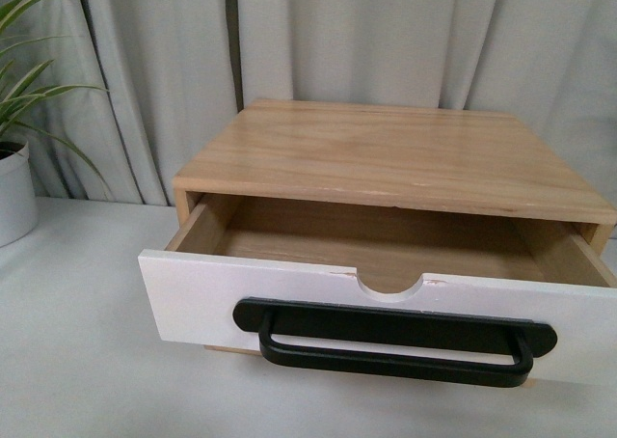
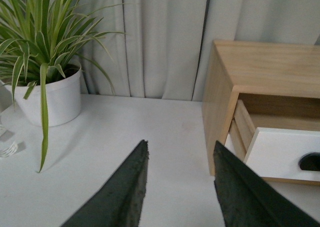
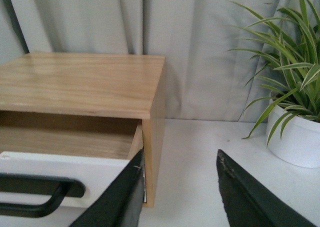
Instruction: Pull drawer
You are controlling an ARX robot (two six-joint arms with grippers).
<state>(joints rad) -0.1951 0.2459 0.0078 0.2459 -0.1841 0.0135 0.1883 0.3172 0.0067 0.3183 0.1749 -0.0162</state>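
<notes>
White pot (image 1: 13, 195) with a striped plant is sitting at the desk's (image 1: 77, 361) far left edge, against grey curtains (image 1: 318, 38). My left gripper (image 2: 180, 159) is hovering over bare desk just left of the wooden cabinet (image 1: 405, 153), jaws apart, gripping nothing. At mid-desk the drawer (image 1: 289, 298) is standing pulled well out of the cabinet, light wood interior showing, black bar handle (image 1: 395, 346) facing me. My right gripper (image 3: 181, 168) is hanging beside the cabinet's right side, jaws apart and empty. A second potted plant (image 3: 295, 137) is sitting towards the desk's right edge.
</notes>
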